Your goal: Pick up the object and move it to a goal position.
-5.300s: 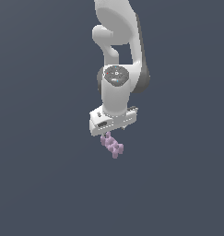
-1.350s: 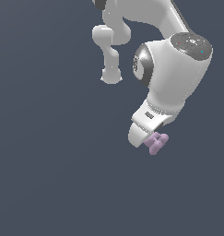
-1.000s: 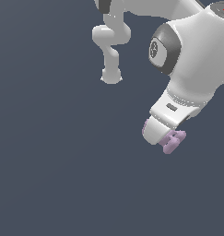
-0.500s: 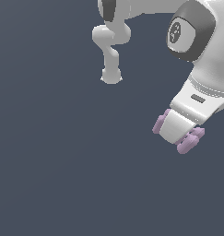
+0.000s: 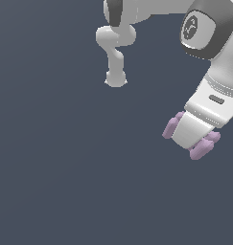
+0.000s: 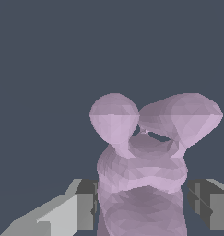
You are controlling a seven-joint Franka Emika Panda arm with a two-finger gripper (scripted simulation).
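The jaws are clenched on the object (image 6: pixel 141 170), one grey finger (image 6: pixel 85 205) against each flank; in the exterior view its lilac knobs (image 5: pixel 173 125) jut from both sides of the white gripper (image 5: pixel 191 139) at the frame's lower right; bare slate-grey ground lies open all around; the arm (image 5: pixel 211 57) crowds the upper right edge.

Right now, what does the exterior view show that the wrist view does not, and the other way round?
Only the exterior view shows the white Panda arm and its base, with the gripper hiding the middle of the pale lilac-purple lumpy piece, whose ends stick out either side. Only the wrist view shows the piece's rounded knobs close up and a grey finger on each side. Both show the piece held against a plain dark background.
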